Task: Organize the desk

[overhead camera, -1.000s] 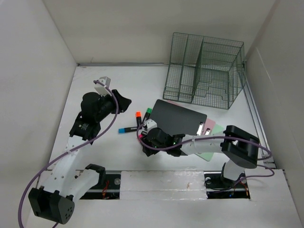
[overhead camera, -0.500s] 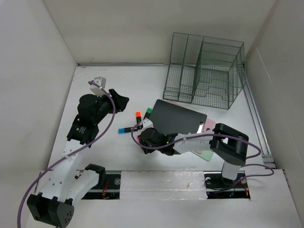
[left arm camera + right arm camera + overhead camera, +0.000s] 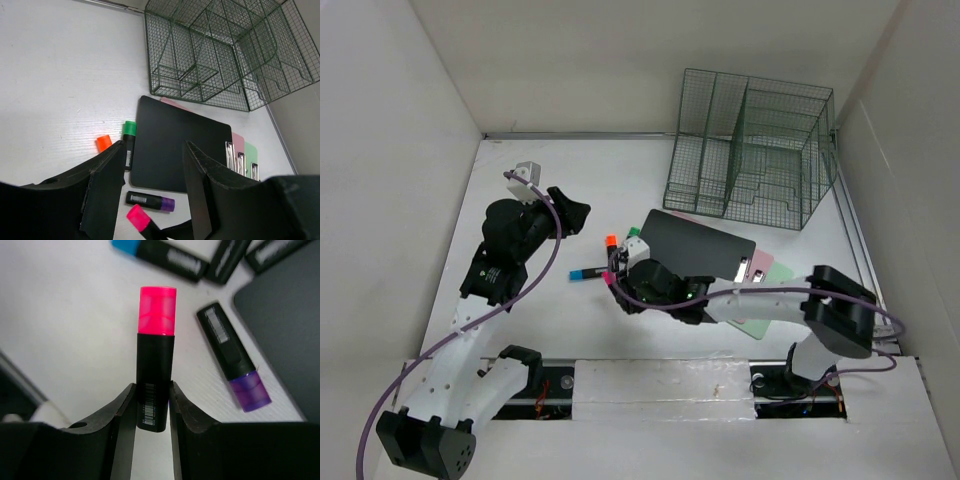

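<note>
Right gripper [image 3: 152,392] pinching pink-capped highlighter [image 3: 156,340], centre frame, over desk [image 3: 60,315]; purple-capped highlighter [image 3: 234,357] lying right of it. Left gripper [image 3: 153,150] fingers wide, empty.

Desk [image 3: 570,185] — matt; rack [image 3: 750,150] — wire mesh; pink marker [image 3: 155,357] — glossy plastic

Plain white left wall [image 3: 390,150], back wall [image 3: 620,60], right wall [image 3: 920,150]. Matte white desk [image 3: 590,170] spans between them. Thin metal strip [image 3: 580,134] along back wall base. Dark green wire rack [image 3: 750,150] far right, near right wall. Even, soft light.
</note>
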Controlling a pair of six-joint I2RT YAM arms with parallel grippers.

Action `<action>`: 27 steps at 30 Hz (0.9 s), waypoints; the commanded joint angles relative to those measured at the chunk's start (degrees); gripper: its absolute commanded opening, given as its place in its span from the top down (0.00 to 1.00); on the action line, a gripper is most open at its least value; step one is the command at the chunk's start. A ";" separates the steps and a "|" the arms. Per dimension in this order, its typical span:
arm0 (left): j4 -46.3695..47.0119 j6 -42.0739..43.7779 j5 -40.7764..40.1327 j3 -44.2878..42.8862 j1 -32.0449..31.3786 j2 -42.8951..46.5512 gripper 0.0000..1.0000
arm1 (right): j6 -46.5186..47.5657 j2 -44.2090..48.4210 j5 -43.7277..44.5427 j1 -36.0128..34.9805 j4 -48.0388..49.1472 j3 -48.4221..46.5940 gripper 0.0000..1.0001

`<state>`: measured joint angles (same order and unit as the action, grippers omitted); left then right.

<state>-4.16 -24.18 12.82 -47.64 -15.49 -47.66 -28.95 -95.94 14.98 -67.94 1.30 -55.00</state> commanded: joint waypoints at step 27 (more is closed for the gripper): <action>1.79 -0.51 0.54 0.35 0.28 2.22 0.56 | 1.44 2.26 4.43 34.28 7.67 -9.94 0.91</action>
<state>-4.14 -24.49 12.91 -47.59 -15.49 -46.68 -29.21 -92.38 16.95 -34.00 8.05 -59.88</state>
